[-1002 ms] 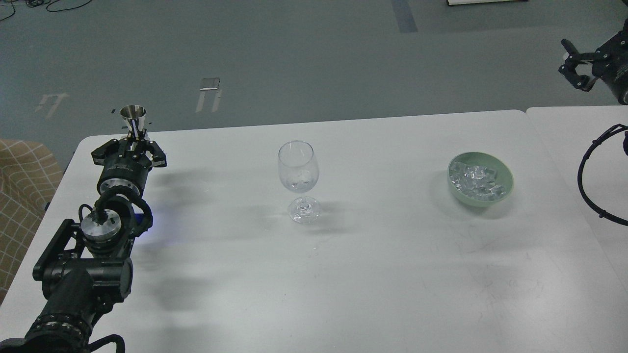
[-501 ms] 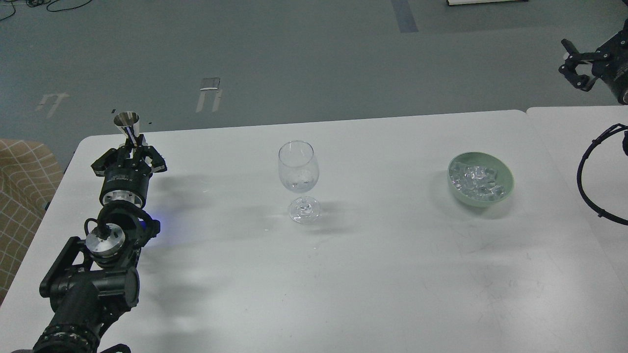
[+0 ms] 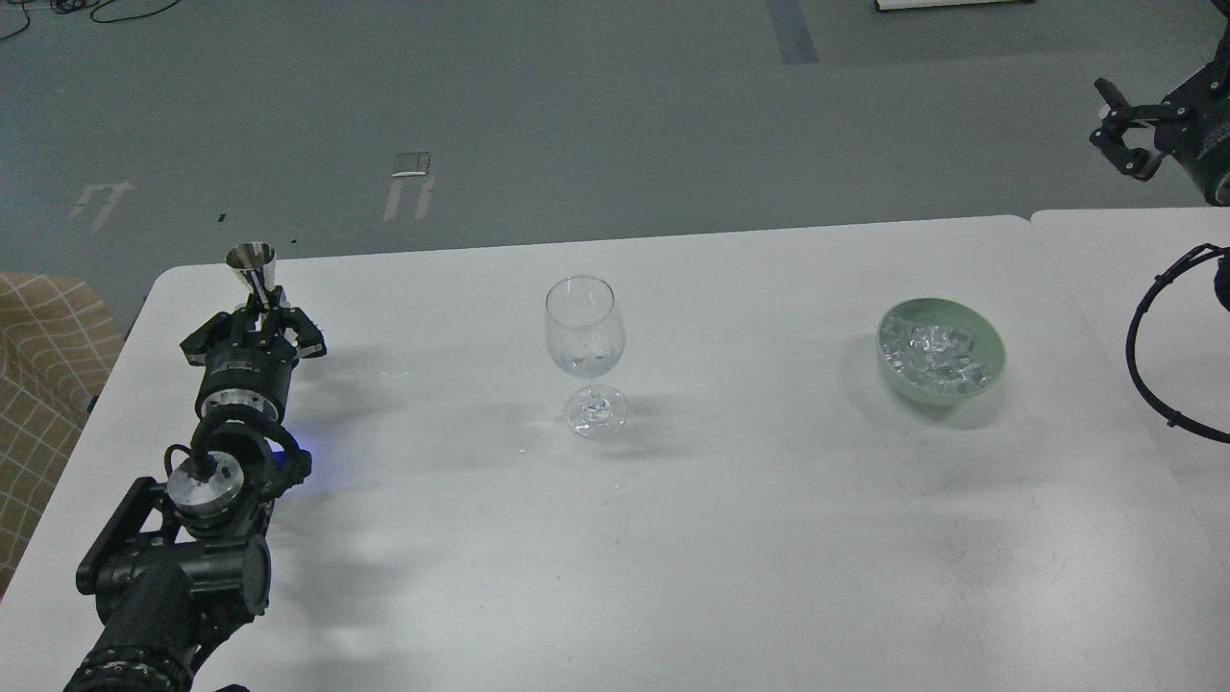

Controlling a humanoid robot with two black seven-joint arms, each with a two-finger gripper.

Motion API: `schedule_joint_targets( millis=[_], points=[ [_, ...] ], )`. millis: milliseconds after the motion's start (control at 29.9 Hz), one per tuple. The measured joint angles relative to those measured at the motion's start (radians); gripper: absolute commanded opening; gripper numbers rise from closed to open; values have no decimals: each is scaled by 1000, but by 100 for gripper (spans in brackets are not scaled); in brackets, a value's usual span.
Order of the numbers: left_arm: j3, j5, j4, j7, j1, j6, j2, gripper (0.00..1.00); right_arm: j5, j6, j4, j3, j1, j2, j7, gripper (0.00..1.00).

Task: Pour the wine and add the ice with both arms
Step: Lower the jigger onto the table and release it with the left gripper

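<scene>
Since a second ago, the left arm (image 3: 207, 481) has moved only slightly, bringing the steel jigger (image 3: 252, 269) down a little near the table's far edge; the jigger stands upright, its mouth facing up. The right gripper (image 3: 1115, 130) has barely shifted in the upper right corner.

The white table (image 3: 730, 538) fills most of the frame. The left gripper (image 3: 257, 309) is clamped on the jigger's narrow waist. The right gripper's fingers stand apart, holding nothing. The pale green bowl (image 3: 992, 370) at centre right holds the ice (image 3: 934, 351). The wine glass (image 3: 584, 327) stands upright mid-frame with a little wine at its bottom.

Adding ice probably comes next.
</scene>
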State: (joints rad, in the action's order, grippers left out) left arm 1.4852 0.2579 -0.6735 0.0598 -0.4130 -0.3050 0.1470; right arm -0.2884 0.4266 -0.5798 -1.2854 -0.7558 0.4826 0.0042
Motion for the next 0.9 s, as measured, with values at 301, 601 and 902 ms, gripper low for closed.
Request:
schedule_joint_targets(
  millis=[301,601,902],
  points=[
    [-1,0,3,14,2,-10,-4,36,0,-5,-8,0,7,0,0,100],
    [1,0,3,18,2,-7,-4,49,2,-5,-12,0,5,1,0,100],
    [3,0,0,17,14,-11,-4,49,2,-5,-12,-2,1,1,0,100]
  ],
)
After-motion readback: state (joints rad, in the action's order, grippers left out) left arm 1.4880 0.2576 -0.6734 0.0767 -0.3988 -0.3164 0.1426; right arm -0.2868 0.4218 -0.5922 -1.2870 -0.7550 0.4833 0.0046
